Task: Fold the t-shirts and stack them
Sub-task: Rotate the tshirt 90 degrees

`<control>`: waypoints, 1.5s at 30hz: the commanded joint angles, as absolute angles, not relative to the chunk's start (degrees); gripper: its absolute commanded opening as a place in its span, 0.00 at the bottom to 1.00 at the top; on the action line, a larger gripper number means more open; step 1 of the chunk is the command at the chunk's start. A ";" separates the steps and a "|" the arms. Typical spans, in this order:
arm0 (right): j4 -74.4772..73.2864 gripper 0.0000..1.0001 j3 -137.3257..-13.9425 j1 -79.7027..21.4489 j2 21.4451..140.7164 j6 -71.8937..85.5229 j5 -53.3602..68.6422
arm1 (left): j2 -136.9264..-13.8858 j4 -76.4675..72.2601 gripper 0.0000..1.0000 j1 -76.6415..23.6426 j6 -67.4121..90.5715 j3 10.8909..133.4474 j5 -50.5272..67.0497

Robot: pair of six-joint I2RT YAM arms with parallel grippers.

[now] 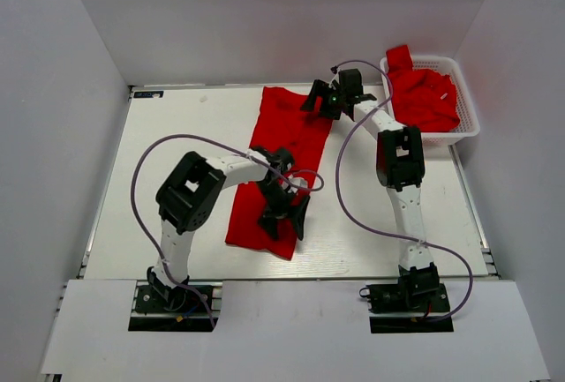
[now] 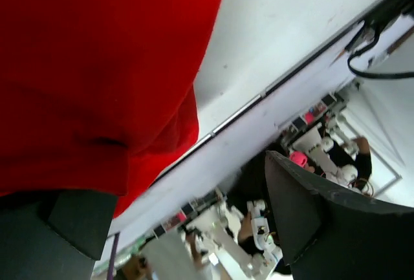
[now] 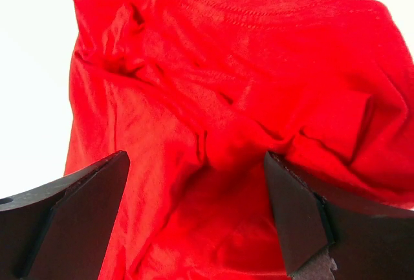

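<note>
Jaws spread on both left gripper (image 1: pixel 285 221) and right gripper (image 3: pixel 195 163) — red t-shirt (image 3: pixel 194 92) lies beyond the right's 2 jaws.

Probably a robotics lab: white-walled booth (image 1: pixel 265 20), white table (image 1: pixel 177 126), blurred rigs (image 2: pixel 317 145) beyond.

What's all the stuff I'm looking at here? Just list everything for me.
T-shirt: one, red, laid flat along the middle of the table.
Basket: one, white, far right corner.
Shirts in basket: red heap, number unclear.
Table: one, white.
Cables: two, purple, one trailing from each arm.
Arms: two, black and white, bases at the near edge.
Left gripper: open, over the t-shirt's near end.
Right gripper: open, over the t-shirt's far end.
</note>
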State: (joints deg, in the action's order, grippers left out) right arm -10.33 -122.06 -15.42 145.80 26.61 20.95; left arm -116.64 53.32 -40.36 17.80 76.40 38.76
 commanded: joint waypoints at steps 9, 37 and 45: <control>-14.23 0.90 -126.73 -15.91 140.99 16.97 18.37 | -111.90 57.23 1.00 -39.46 9.76 89.54 30.42; -34.72 0.90 -106.86 -32.96 129.54 24.34 -5.71 | -104.85 44.32 1.00 2.54 25.84 86.05 16.41; -38.32 0.90 -113.90 -31.91 138.33 27.95 -13.27 | -107.14 44.56 1.00 3.60 25.84 82.89 14.33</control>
